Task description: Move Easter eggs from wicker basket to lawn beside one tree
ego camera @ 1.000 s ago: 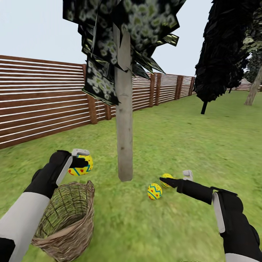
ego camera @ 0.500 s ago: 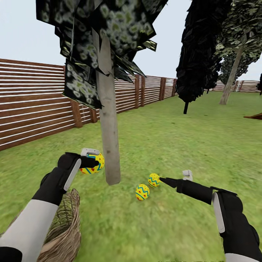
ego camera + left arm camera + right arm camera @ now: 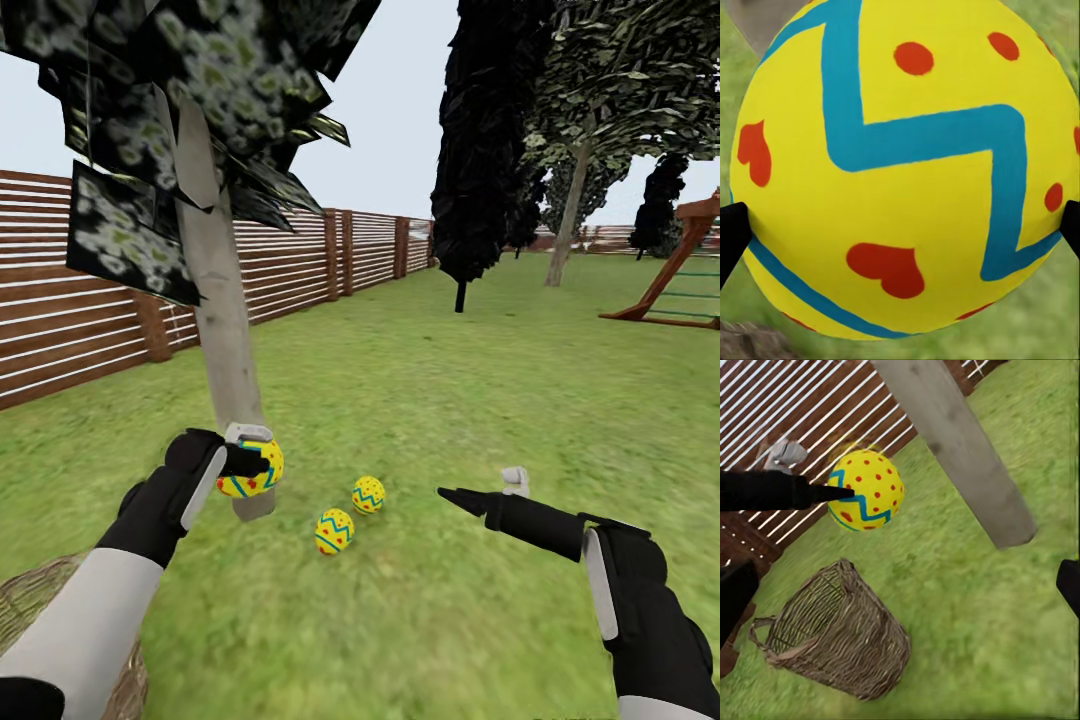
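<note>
Eggs are seen in three places. One egg (image 3: 252,471) is pinched in the left claw (image 3: 251,462) and held above the lawn (image 3: 450,400), right in front of the base of the tree (image 3: 225,340) with the pale trunk. In the left wrist view that egg (image 3: 904,165) is shown close up, with a black fingertip (image 3: 731,232) pressed against each side. From the right wrist view the same egg (image 3: 865,490) is seen with a dark finger (image 3: 772,489) of the left claw touching it, the basket (image 3: 840,634) tilted on the grass below and the trunk (image 3: 952,442) beside it.

Two more eggs lie on the grass just beside the trunk: a nearer egg (image 3: 334,531) and a farther egg (image 3: 368,494), close together but apart.

A part of the basket rim (image 3: 30,590) is visible at the lower left of the head view, behind the left arm.

The right claw (image 3: 480,488) is held over the lawn to the right of the two lying eggs, its fingers spread and nothing between them.

A slatted fence (image 3: 300,260) bounds the garden, and a black tree (image 3: 480,160) and a wooden frame (image 3: 675,280) are seen farther off.
</note>
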Controlling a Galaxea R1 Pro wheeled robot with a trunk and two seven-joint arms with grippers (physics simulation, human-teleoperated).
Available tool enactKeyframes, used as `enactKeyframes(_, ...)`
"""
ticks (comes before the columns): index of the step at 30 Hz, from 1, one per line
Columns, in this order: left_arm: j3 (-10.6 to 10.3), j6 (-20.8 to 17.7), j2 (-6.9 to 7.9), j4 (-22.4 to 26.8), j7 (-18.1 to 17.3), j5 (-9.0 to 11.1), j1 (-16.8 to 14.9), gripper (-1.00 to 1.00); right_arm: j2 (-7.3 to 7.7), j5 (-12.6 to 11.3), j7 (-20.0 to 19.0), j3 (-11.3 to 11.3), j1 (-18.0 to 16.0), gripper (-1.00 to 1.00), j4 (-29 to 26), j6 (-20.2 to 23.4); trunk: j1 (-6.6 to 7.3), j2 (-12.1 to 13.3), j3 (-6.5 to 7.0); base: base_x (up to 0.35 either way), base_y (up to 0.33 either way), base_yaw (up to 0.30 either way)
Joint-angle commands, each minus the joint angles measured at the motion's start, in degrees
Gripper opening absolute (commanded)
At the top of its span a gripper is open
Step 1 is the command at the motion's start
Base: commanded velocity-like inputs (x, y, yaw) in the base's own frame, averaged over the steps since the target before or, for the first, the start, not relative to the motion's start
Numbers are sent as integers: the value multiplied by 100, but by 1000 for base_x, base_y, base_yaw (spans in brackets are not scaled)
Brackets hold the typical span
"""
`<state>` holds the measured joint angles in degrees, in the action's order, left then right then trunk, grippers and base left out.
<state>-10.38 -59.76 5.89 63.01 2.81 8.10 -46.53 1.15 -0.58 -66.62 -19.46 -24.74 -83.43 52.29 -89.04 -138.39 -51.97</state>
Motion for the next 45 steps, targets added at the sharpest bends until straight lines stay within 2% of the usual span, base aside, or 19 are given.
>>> enactKeyframes(1,-10,-24,4,-241,109,50,-9,-100,-1,-8,-18,-7,-5,100,2,45,1,-3,-4,64,-291,-175)
enactKeyframes(3,-3,-24,-38,-776,354,72,-18,-100,-1,-5,-18,-10,-5,100,2,45,1,-3,-2,75,-291,-127)
enactKeyframes(7,-10,-16,-401,-1744,467,61,-32,-100,-1,-4,-18,-14,-5,100,2,45,1,-3,-1,103,-292,-34)
enactKeyframes(10,-16,476,-526,-2644,479,59,-98,-100,-1,-3,-16,-2,-5,100,2,45,1,-3,-1,159,-288,-4)
enactKeyframes(12,-16,661,-542,-2861,482,60,-111,-100,-1,25,-7,9,-5,100,2,45,1,-3,-1,193,-271,-1)
enactKeyframes(19,-17,811,-563,-3008,482,63,-119,-100,-2,6,-1,-6,-5,100,2,45,1,-3,-1,226,-245,0)
enactKeyframes(28,-17,809,-562,-3003,500,69,-115,-100,-108,66,7,3,-5,100,2,44,1,-3,51,237,-211,124)
enactKeyframes(45,-17,808,-571,-2976,503,69,-111,-100,-123,64,8,-10,-5,100,2,45,1,-3,97,176,-262,92)
